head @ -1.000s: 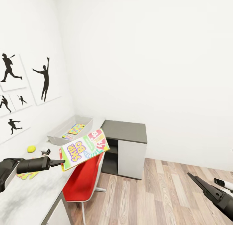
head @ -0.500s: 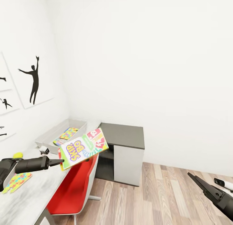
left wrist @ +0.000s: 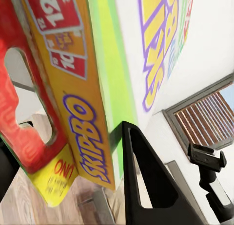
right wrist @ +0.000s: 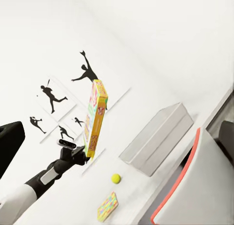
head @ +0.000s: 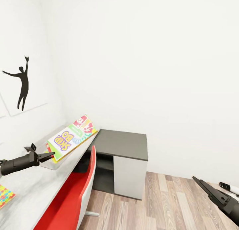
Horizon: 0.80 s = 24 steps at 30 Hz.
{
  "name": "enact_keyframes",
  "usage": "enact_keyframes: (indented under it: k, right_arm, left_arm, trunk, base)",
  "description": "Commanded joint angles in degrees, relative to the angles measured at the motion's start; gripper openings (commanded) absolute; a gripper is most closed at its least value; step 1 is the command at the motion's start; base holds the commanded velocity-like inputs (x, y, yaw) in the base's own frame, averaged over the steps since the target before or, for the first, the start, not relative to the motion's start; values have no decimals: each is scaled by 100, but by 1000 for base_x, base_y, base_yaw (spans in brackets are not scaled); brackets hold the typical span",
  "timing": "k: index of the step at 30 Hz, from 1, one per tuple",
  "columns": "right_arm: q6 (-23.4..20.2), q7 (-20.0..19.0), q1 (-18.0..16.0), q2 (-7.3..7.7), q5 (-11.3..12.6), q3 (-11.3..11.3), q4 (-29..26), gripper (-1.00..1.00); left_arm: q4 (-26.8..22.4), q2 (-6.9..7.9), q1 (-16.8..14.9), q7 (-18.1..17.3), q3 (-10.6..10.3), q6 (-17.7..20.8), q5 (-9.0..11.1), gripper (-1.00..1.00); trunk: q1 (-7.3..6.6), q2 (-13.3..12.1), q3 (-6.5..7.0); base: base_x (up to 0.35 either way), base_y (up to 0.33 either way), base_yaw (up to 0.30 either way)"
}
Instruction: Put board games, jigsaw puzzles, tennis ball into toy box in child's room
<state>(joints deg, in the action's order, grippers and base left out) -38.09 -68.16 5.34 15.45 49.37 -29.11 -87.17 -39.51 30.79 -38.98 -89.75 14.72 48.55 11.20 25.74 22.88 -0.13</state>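
Beneath the left gripper (head: 49,154) lies the table (head: 36,187), a long slab with a pale marbled matte top, hard and level. Beside its far end, past the held item, stands a low cabinet (head: 127,142), dark flat top over a white door, boxy and square-edged. Below and to the gripper's near side sits a red chair (head: 87,177), smooth moulded shell on thin pale legs. Beyond the gripper on the table, seen from the right wrist, rests the toy box (right wrist: 157,137), a grey open rectangular bin with plain thin walls, apparently rigid. Pinched at the fingertips of the left gripper is the Skip-Bo board game (head: 71,138), a flat printed cardboard carton, glossy, multicoloured, with a hang-tab cut-out at its red end; it is held aloft by one corner edge, tilted, above the table and toward the toy box. Judged light and stiff but slick-faced, it could pivot in so narrow a grip; a hold nearer mid-edge would be steadier. Off to the gripper's side on the tabletop lies a jigsaw puzzle (right wrist: 107,206), thin, flat, bright-patterned, likely awkward to lift from a hard surface. Near it sits the tennis ball (right wrist: 115,178), small, yellow-green, prone to roll. Well apart over the wooden floor hangs the right gripper (head: 199,182), fingers spread wide, holding nothing.
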Motion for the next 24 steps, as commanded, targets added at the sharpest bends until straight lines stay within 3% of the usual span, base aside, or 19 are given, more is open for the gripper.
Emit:
enact_keyframes:
  k: [1,6,16,24]
  right_arm:
    - [-41,5,2,2,37,2,-2,100]
    - [-29,-1,2,2,37,2,-9,100]
    - [-23,4,2,4,36,0,-11,100]
    - [-25,-1,2,10,36,0,-5,100]
  left_arm:
    - [-2,-3,-3,-25,13,69,0,-100]
    - [-4,-1,-5,-25,43,106,-11,-100]
    - [-4,-11,-5,-25,36,103,-13,-100]
    - [-4,-20,-5,-25,31,108,-20,-100]
  trunk:
    - [5,3,-1]
    - [5,3,1]
    - [5,3,33]
    - [5,3,59]
  base:
    - [223,-243,0]
    - [201,-267,63]
    - [181,-290,246]
    - [287,-91,268]
